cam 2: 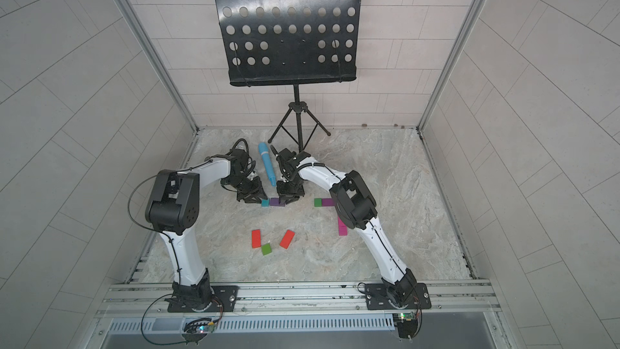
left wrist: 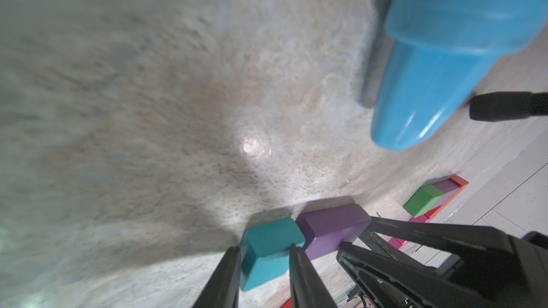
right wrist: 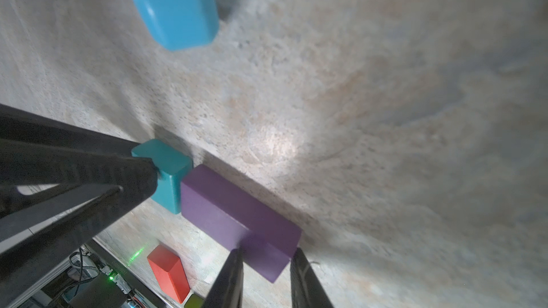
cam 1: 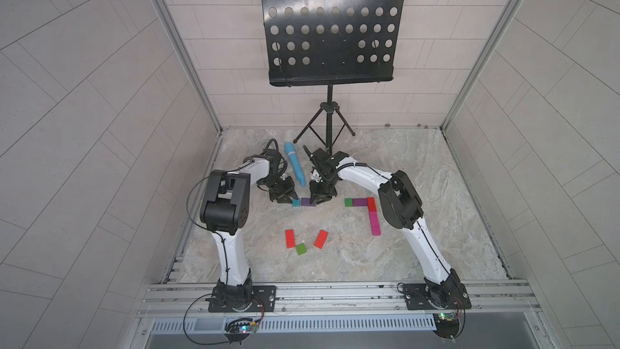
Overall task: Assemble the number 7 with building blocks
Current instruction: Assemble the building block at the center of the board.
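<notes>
Left wrist view shows the left gripper (left wrist: 264, 250) with narrow fingers pinching the teal square block (left wrist: 271, 234) on the marble tabletop (left wrist: 148, 84). In the right wrist view, the right gripper (right wrist: 267, 253) clamps one end of the purple rectangular block (right wrist: 225, 205), whose other end touches the teal one. In a top view, an L-shaped row of blocks (cam 1: 371, 203) lies well apart to the right, and two red rectangles (cam 1: 290, 238) (cam 1: 321, 239) flank a green square (cam 1: 301, 249) nearer the arm bases
</notes>
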Controlling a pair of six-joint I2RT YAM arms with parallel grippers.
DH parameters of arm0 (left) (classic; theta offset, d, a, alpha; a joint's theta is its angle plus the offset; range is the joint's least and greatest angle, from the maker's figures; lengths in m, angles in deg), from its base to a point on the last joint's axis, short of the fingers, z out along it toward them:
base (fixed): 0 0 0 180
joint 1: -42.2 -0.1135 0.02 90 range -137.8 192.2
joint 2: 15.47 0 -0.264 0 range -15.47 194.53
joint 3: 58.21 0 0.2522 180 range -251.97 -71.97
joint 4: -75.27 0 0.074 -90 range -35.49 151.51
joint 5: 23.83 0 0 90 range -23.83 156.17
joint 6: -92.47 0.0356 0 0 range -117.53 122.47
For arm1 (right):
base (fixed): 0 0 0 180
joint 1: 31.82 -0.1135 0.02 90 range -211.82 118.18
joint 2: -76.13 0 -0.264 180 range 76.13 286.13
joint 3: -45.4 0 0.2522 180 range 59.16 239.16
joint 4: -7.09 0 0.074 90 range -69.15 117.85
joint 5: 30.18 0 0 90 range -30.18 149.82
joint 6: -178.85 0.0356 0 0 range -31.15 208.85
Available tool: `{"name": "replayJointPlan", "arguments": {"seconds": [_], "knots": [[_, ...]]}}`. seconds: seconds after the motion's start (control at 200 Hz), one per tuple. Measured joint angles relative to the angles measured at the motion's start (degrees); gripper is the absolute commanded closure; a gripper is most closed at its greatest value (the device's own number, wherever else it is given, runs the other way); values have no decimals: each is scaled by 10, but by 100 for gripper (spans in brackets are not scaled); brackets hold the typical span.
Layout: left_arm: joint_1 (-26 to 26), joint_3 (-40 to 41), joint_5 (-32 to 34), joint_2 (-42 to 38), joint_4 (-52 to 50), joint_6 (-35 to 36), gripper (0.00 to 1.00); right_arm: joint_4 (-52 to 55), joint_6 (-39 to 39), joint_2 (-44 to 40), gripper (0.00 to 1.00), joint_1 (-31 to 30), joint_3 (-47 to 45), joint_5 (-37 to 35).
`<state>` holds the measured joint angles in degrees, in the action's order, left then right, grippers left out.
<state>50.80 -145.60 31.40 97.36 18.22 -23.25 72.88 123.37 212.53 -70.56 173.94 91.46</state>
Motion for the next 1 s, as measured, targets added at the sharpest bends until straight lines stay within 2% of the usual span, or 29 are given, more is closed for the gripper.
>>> {"name": "replayJointPlan", "arguments": {"seconds": [0.686, 1.001], "knots": [[1, -4, 0, 3, 0, 0, 67, 22, -15, 19, 68, -4, 33, 1], [1, -4, 2, 3, -1, 0, 62, 25, -10, 19, 51, -4, 37, -6]]}}
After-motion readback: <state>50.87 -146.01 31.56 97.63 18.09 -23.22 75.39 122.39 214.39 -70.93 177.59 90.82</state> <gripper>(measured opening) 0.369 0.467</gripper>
